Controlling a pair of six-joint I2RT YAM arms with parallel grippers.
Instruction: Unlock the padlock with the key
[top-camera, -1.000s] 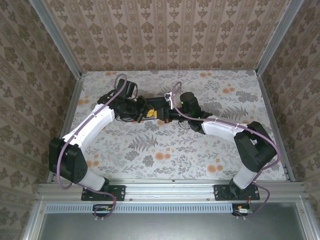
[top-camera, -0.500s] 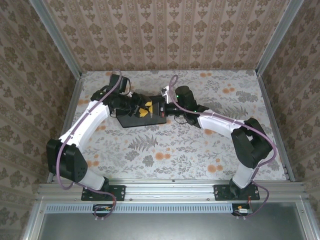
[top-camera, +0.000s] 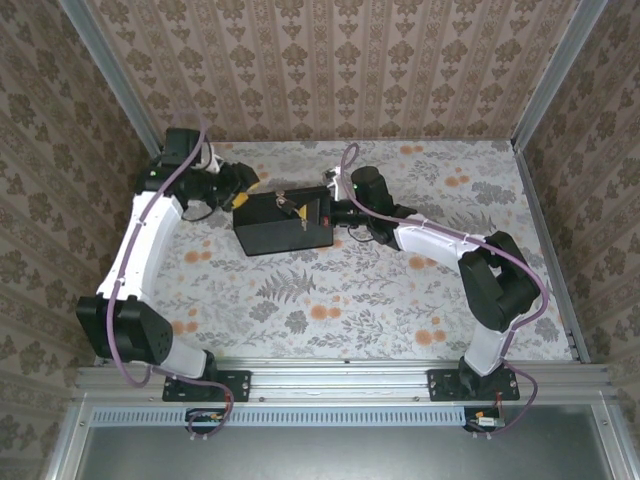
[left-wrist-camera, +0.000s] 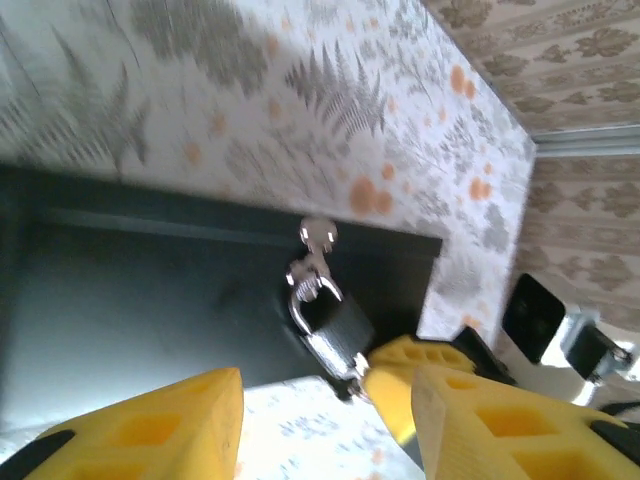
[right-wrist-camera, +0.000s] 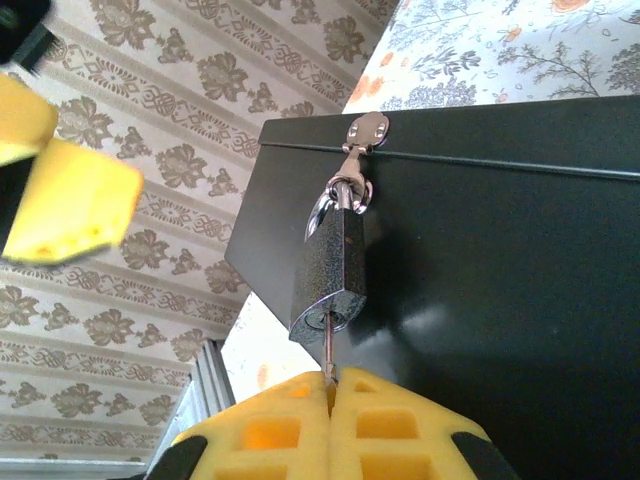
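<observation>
Right gripper jaws pressed shut on the key, its shaft in the padlock.
The padlock hangs at the edge of the dark box; left gripper jaws stand apart, empty, just beside the box's far left corner. From above, the box lies on a floral counter with 3 wallpapered walls around it.

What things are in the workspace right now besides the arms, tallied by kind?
dark box: 1
padlock: 1
key: 1
Total: 3
</observation>
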